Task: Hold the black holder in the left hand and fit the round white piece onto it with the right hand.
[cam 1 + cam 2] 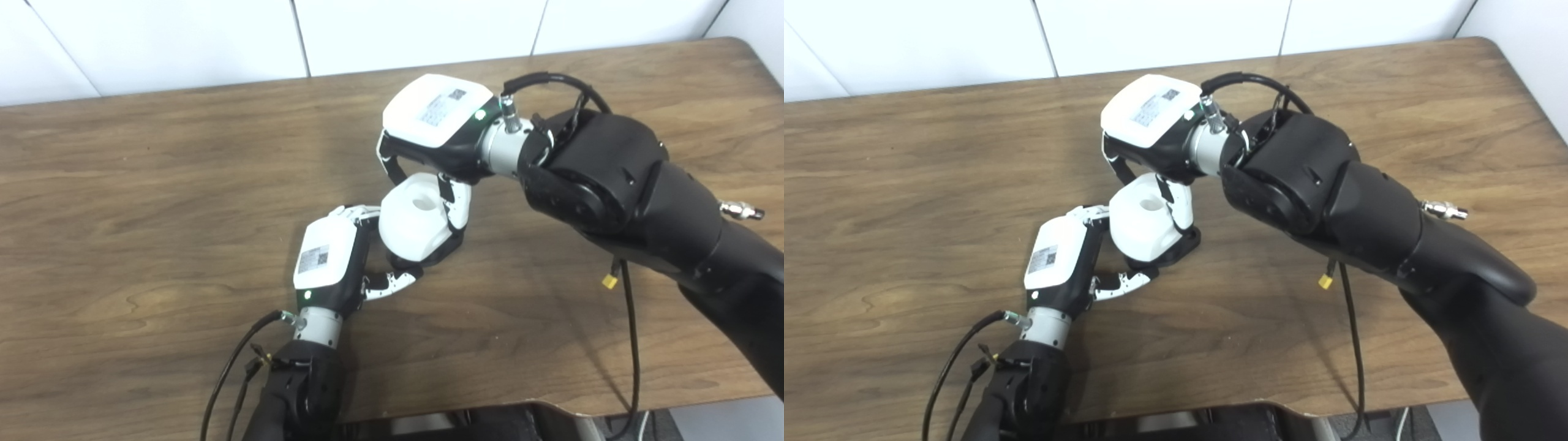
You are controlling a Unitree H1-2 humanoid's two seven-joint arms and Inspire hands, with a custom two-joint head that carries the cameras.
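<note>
Mid-table: right hand (438, 131) fingers clasp round white piece (413, 223) atop black holder (444, 251)

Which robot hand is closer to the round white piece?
Right. The right hand wraps the round white piece from above, fingers touching it. The left hand sits beside and below it, seemingly at the black holder.

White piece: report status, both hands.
Left hand shut on black holder. Right hand shut on round white piece, seated over holder. Nothing in the way.
</note>
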